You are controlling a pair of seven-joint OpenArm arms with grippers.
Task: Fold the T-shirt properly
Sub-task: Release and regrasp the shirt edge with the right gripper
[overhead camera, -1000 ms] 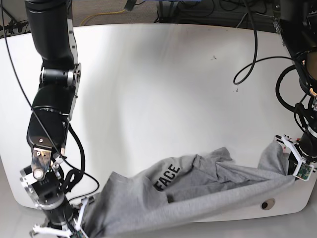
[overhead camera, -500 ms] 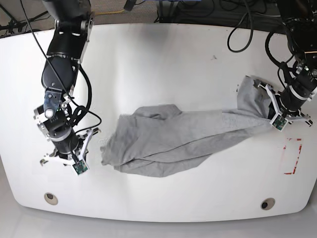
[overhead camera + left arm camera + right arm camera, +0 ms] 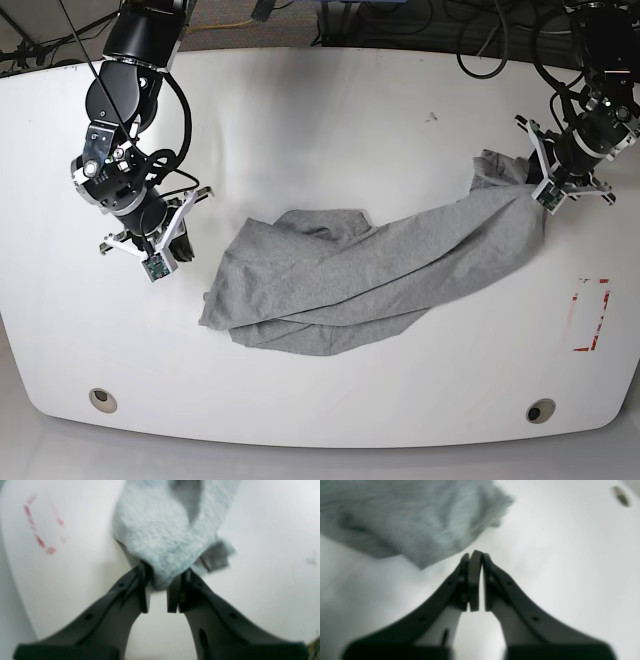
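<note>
The heather-grey T-shirt [image 3: 370,270] lies crumpled in a long diagonal band across the white table [image 3: 330,130], plain side up, with no lettering showing. My left gripper [image 3: 541,188] sits at its far right end. In the left wrist view a bunched corner of the T-shirt [image 3: 160,530] is wedged between the slightly parted tips of the left gripper [image 3: 162,576]. My right gripper [image 3: 160,258] hovers left of the shirt, apart from it. The right wrist view shows the right gripper [image 3: 476,555] closed to a thin slit on nothing, with the T-shirt [image 3: 395,522] lying beyond it.
A red dashed rectangle [image 3: 590,315] is marked on the table's right side and also shows as red dashes [image 3: 40,530] in the left wrist view. Round holes [image 3: 100,400] [image 3: 541,411] sit near the front edge. Cables [image 3: 480,50] run along the far edge.
Both arms have swung from the front edge toward the far side, dragging the shirt fully onto the table. The right gripper has let go of the shirt's left end.
</note>
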